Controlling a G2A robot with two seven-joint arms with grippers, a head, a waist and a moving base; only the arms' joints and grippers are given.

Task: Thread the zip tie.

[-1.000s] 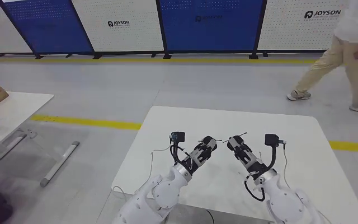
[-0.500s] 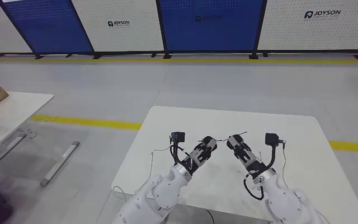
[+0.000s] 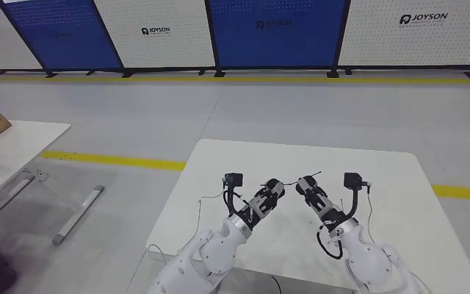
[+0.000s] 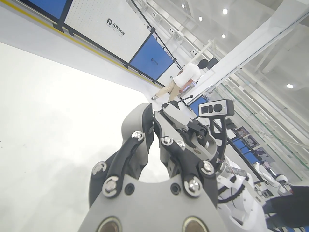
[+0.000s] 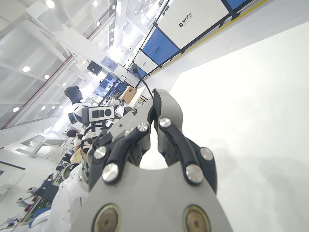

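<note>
Overhead, the black zip tie (image 3: 314, 176) lies roughly crosswise above the white table (image 3: 352, 158), clamped in the right gripper (image 3: 302, 186) just beside the left gripper (image 3: 275, 185), whose jaws are together on something I cannot make out, while the wall panels (image 3: 154, 33) behind bear small logos.

The thin black plastic zip tie (image 5: 143, 81) is pinched in the closed fingertips of the right gripper (image 5: 154, 98), its narrow strap jutting out past them, slightly bowed, and ending in a small square head in the air.
</note>
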